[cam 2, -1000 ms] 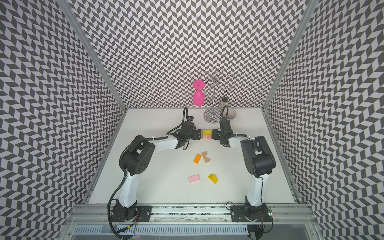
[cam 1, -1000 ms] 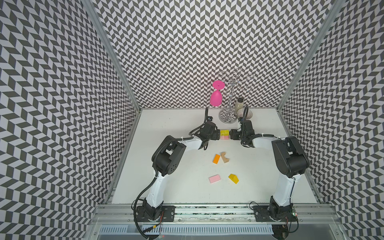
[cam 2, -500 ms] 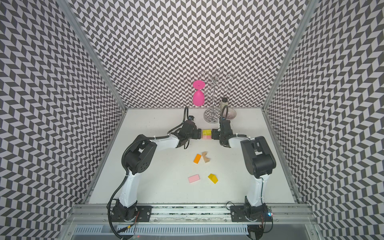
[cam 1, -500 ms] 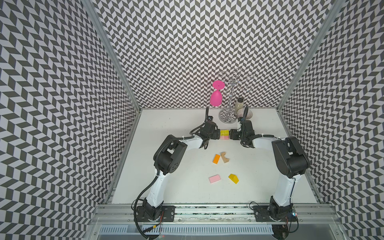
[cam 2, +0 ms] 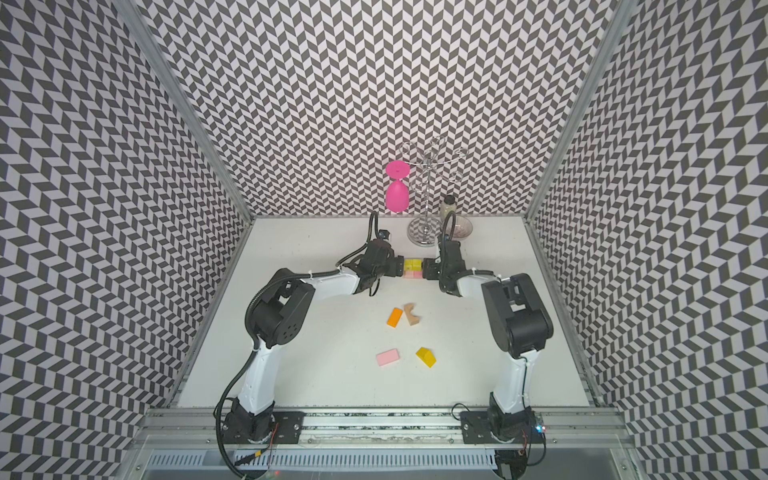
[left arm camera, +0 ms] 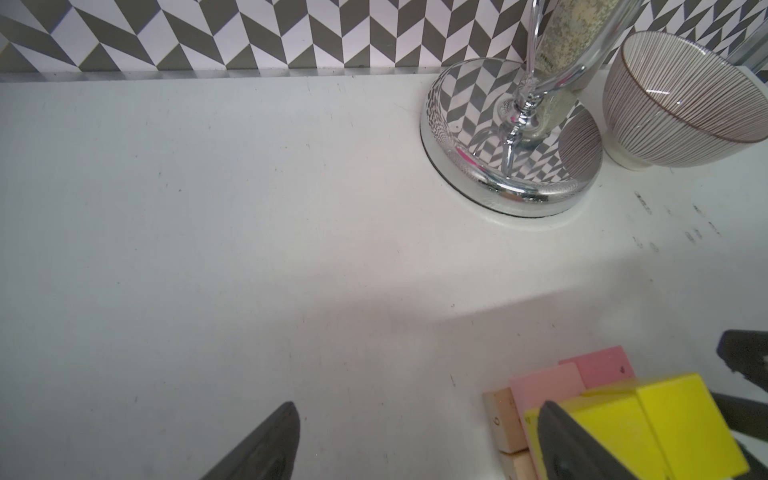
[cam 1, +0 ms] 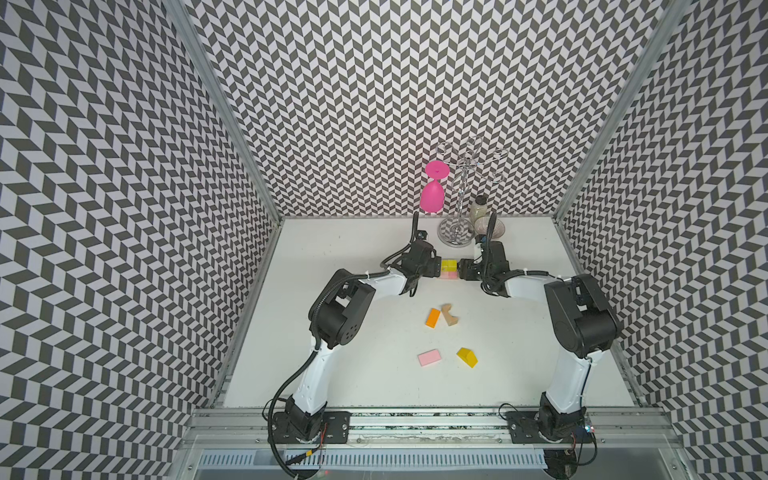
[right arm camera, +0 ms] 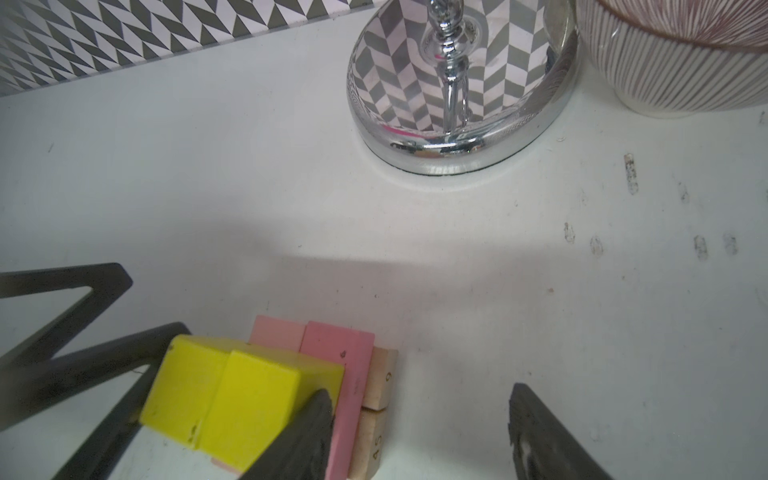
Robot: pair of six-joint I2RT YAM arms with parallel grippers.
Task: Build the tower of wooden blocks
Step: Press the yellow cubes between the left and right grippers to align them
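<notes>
The tower [cam 1: 449,269], two yellow wooden cubes [right arm camera: 224,390] on pale pink bars [right arm camera: 336,353] over tan bars [right arm camera: 380,382], stands near the chrome wire stand [cam 1: 456,232], on the robot's side of it. The left gripper [left arm camera: 417,409] and right gripper [right arm camera: 419,390] flank it, each with jaws apart, gripping nothing, one finger at the cubes. Farther from the stand lie an orange bar [cam 1: 432,318] beside a tan notched arch [cam 1: 449,314]. Farthest are a loose pink bar [cam 1: 429,357] and a yellow roof-shaped piece [cam 1: 467,357].
</notes>
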